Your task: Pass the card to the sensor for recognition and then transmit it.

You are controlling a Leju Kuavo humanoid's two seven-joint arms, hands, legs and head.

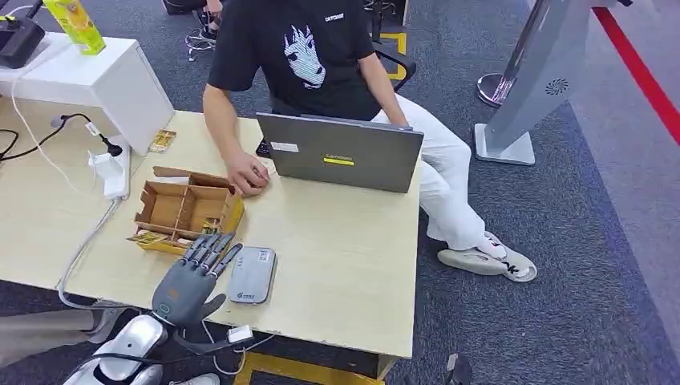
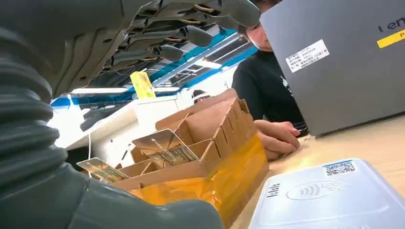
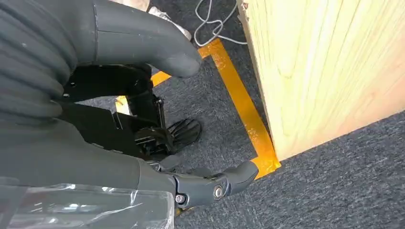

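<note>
A grey card sensor [image 1: 251, 274] lies flat near the table's front edge; it fills the near corner of the left wrist view [image 2: 329, 195]. Just behind it stands an open cardboard box [image 1: 186, 210] with yellow tape on its side [image 2: 200, 162]. Cards lean in its compartments [image 1: 210, 226] [image 2: 167, 148], and another card [image 2: 98, 168] sticks out at the box's near end. My left hand [image 1: 192, 277] hovers beside the sensor, its fingers [image 2: 191, 33] stretched out over the box's front edge and holding nothing. My right hand [image 3: 57, 143] hangs below the table beside its wooden side [image 3: 325, 71], thumb and fingers apart.
A person sits across the table behind a grey laptop [image 1: 341, 152], one hand [image 1: 248, 175] resting by the box's far corner. A white charger and cables [image 1: 108, 172] lie left of the box. A white cabinet [image 1: 96, 80] stands at the back left. Yellow floor tape [image 3: 243, 105] runs beneath the table.
</note>
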